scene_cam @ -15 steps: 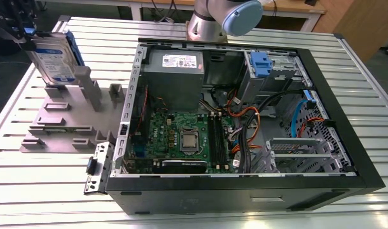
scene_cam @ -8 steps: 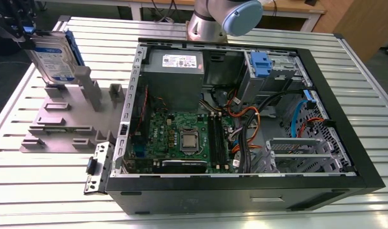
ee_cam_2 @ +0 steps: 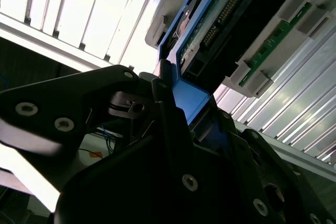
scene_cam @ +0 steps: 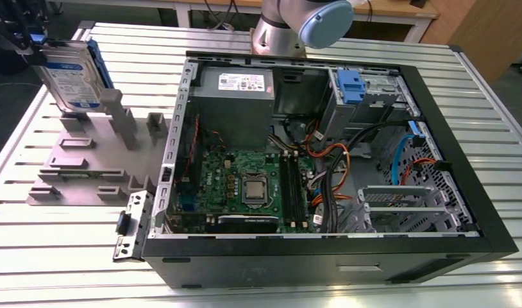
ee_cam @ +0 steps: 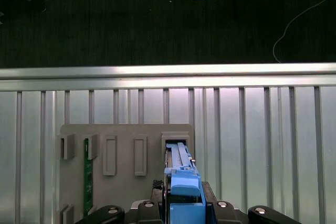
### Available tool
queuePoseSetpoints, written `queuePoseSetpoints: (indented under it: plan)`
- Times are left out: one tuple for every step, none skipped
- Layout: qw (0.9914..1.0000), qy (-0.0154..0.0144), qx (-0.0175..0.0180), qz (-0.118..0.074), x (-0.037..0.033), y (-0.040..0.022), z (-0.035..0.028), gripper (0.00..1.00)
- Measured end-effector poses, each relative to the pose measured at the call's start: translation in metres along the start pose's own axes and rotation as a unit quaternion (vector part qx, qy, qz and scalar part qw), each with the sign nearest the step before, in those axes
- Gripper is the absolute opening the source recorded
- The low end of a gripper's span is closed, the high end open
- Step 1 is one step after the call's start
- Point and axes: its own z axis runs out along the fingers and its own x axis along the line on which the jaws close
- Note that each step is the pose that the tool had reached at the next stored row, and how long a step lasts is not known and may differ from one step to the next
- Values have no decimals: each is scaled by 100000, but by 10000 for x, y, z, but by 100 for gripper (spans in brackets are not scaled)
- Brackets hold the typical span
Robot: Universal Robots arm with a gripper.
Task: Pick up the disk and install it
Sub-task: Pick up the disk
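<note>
The jaws grip the disk (scene_cam: 73,74) upright by its top end over the grey rack (scene_cam: 81,160); in the exterior view the open computer (scene_cam: 329,266) lies at three o'clock.

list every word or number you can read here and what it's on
Nothing can be quoted; all print is too small or blurred.
White-and-blue label on the disk: unreadable.
White label on the grey power supply box: unreadable.
Markings on the green circuit board: unreadable.
</note>
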Motion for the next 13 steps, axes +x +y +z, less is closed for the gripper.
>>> queuePoseSetpoints:
  plan:
    - [100000,0,0,2,0,0,-3,36]
    - [100000,1,1,0,0,0,-6,36]
    - [100000,0,1,-1,0,0,-9,36]
    - [100000,-1,2,-1,0,0,-12,36]
    - [100000,-1,3,1,0,0,-15,36]
    - [100000,0,3,1,0,0,-18,36]
    - [100000,1,-1,2,0,0,-21,36]
    - [100000,-1,4,0,0,1,-23,36]
    - [100000,-2,7,1,0,1,-25,36]
    - [100000,-1,5,1,0,1,-27,36]
    - [100000,0,2,0,0,1,-29,36]
    - [100000,0,3,0,0,1,-31,36]
    - [100000,-1,1,1,0,1,-32,36]
